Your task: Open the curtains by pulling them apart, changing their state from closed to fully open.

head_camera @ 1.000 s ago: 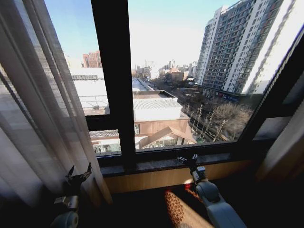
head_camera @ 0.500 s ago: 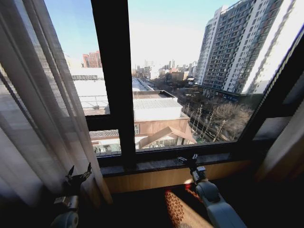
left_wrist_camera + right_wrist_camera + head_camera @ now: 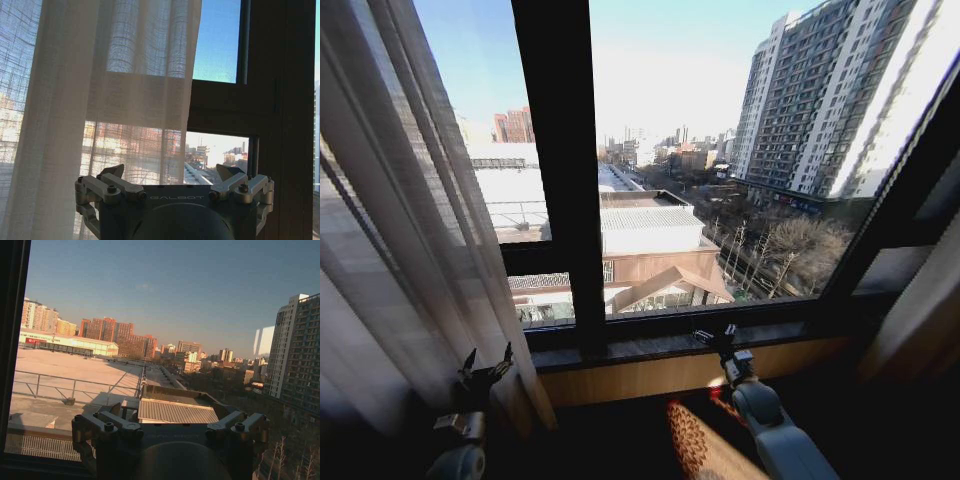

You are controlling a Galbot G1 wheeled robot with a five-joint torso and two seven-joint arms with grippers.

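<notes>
Curtains (image 3: 390,220): sheer pleated panel gathered at 9 o'clock of the window (image 3: 720,160), glass bare from centre to 3 o'clock, so the opening looks largely done. Left tool (image 3: 486,365): fingers spread, empty, just beside the panel's inner edge at 7 o'clock; pinch several pleats together and draw outward. Right tool (image 3: 718,335): spread, empty, by the sill (image 3: 650,345) at 5 o'clock.

The one readable text is the brand word "GALBOT", in pale capital letters on the dark housing of the left hand (image 3: 172,175), just below the base of its two spread fingers. The red sign on a distant building beyond the window is too small to read.
</notes>
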